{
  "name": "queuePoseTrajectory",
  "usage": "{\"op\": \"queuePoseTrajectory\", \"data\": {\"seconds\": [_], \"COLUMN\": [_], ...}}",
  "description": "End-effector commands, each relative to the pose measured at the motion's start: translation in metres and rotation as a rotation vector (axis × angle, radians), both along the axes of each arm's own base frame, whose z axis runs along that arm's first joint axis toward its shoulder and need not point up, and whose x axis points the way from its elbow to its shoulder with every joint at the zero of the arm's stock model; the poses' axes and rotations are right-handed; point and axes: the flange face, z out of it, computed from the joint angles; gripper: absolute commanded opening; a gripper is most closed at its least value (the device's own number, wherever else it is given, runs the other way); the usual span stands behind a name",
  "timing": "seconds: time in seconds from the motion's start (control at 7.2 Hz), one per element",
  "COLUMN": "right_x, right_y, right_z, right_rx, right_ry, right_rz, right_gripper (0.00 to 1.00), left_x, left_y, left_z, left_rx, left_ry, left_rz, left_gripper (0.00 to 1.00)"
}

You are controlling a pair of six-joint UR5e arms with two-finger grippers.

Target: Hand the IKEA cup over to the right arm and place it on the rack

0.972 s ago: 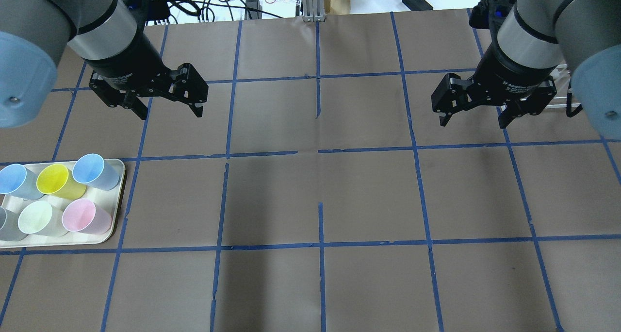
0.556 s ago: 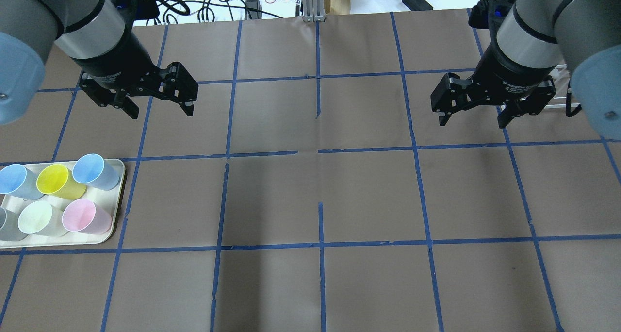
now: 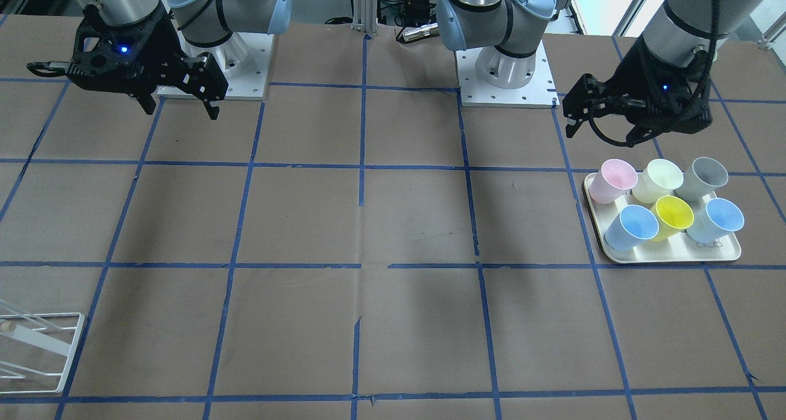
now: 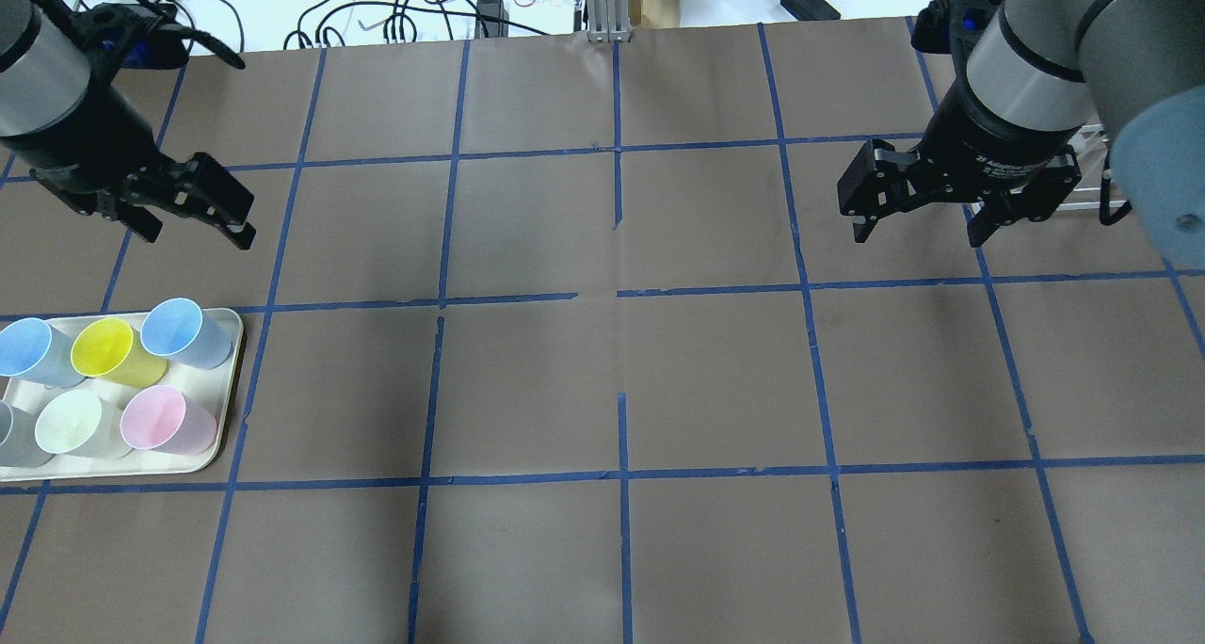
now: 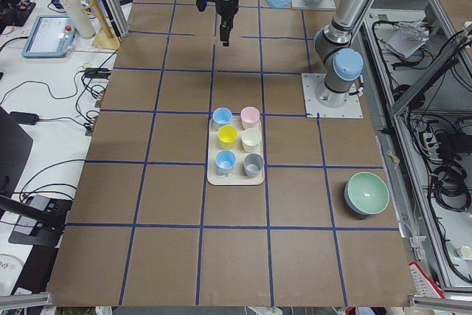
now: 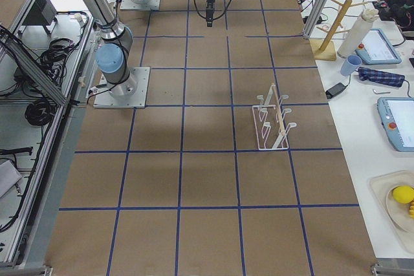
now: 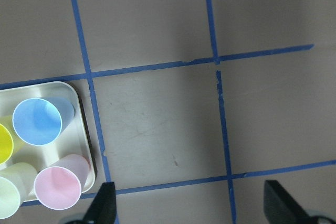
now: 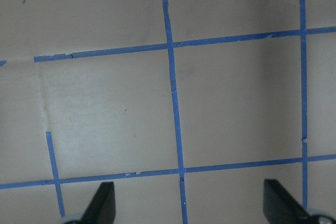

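The pink IKEA cup point(image 4: 169, 420) stands upright at the near right corner of the cream tray point(image 4: 231, 380), at the table's left. It also shows in the front view point(image 3: 611, 180) and in the left wrist view point(image 7: 59, 187). My left gripper point(image 4: 200, 237) is open and empty, hovering above the table just beyond the tray. My right gripper point(image 4: 916, 239) is open and empty, high over the table's right side. The white wire rack point(image 6: 272, 121) stands on the right part of the table; its corner shows in the front view point(image 3: 37, 346).
The tray also holds two light blue cups point(image 4: 184, 331), a yellow cup point(image 4: 108, 350), a pale green cup point(image 4: 71, 423) and a grey one. A green bowl point(image 5: 366, 193) sits beside the left arm's base. Cables point(image 4: 424, 8) lie past the table's far edge.
My left gripper has swung left and a little nearer, toward the tray, still open. The right gripper and the cups have not moved.
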Motion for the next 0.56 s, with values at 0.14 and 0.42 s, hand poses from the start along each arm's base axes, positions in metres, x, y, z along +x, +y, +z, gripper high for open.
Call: {"op": "queuePoseTrajectory", "data": {"seconds": [0.14,0.42], "right_x": [0.001,0.001], "right_y": [0.000,0.001], "right_z": [0.001,0.002], "right_rx": [-0.001,-0.003], "right_ry": [-0.004,-0.006], "right_rz": [0.003,0.002], "right_gripper": [1.00,1.00], "left_x": [0.122,0.154], "left_y": [0.031,0.049], "left_z": [-0.058,-0.131], "left_rx": [0.058,-0.016], "left_ry": [0.009,-0.030], "left_rz": [-0.046,-0.089], "left_gripper": [1.00,1.00]}}
